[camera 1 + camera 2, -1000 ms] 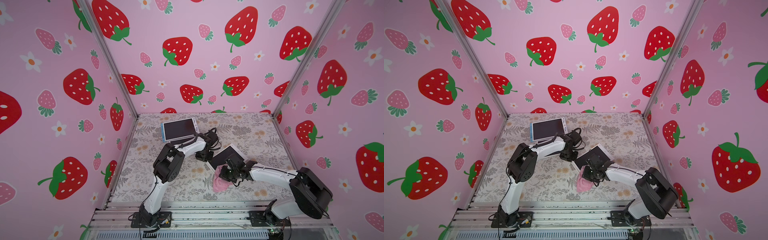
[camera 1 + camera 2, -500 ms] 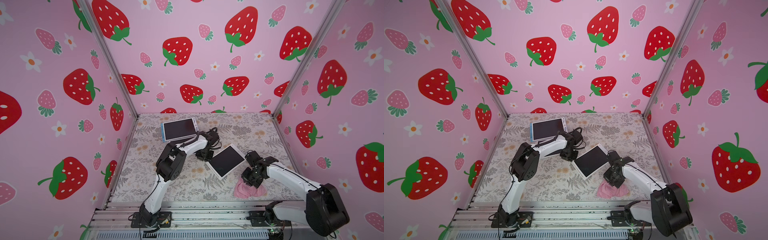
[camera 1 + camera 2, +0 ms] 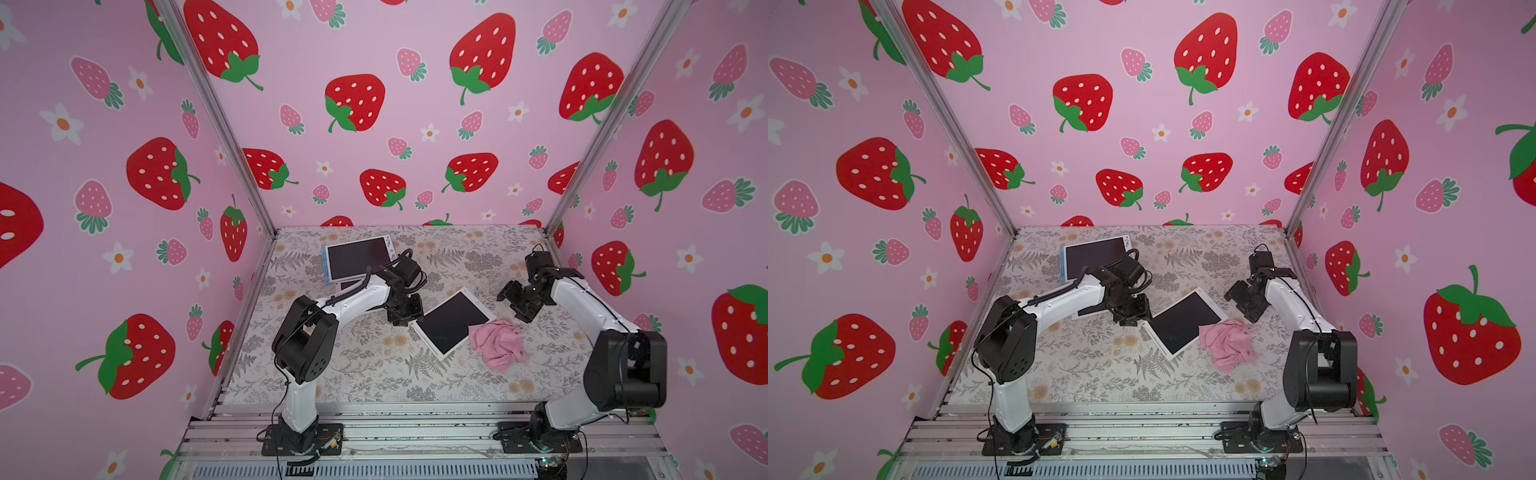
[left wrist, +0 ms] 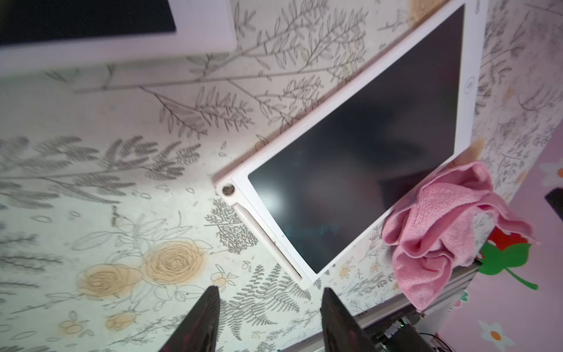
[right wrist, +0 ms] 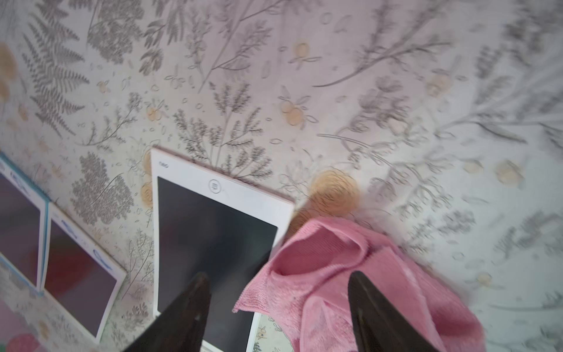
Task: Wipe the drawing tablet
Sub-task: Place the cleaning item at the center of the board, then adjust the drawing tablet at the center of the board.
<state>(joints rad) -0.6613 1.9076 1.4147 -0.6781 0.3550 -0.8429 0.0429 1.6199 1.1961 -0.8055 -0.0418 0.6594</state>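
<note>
Presently the right gripper (image 5: 278, 277) has its two dark fingers (image 5: 189, 307) spread wide with nothing clamped between them. In a top view the right gripper (image 3: 516, 303) hangs clear of the table cover.

- Under and just ahead of it: a crumpled pink microfibre cloth (image 5: 335, 274), loose on the table, not held. In both top views the cloth (image 3: 498, 343) (image 3: 1227, 345) lies on the right gripper's near side, apart from it.
- The cloth's edge overlaps one long side of the white-framed drawing tablet with a dark screen (image 5: 210, 231).
- Tablet lies flat, screen up and blank, set diagonally (image 3: 451, 322) (image 3: 1183, 320) between the two grippers.
- Writing: a small grey logo on the bezel corner, too small to read; a round button icon mid-bezel.

Left gripper (image 4: 269, 292): fingers (image 4: 201, 323) apart, empty. The tablet's corner (image 4: 365, 152) sits just ahead of the tips, not between them. In a top view the left gripper (image 3: 405, 313) is just beside that corner; contact cannot be told. A white stylus (image 4: 243, 213) sits in the tablet's side slot.

Beyond the left gripper: a blue-edged tablet with a dark screen (image 3: 357, 257), its printed marks unreadable, and a second white tablet (image 3: 349, 284) partly under the arm.

Base: grey fern-and-rose printed table cover (image 3: 374, 374).
</note>
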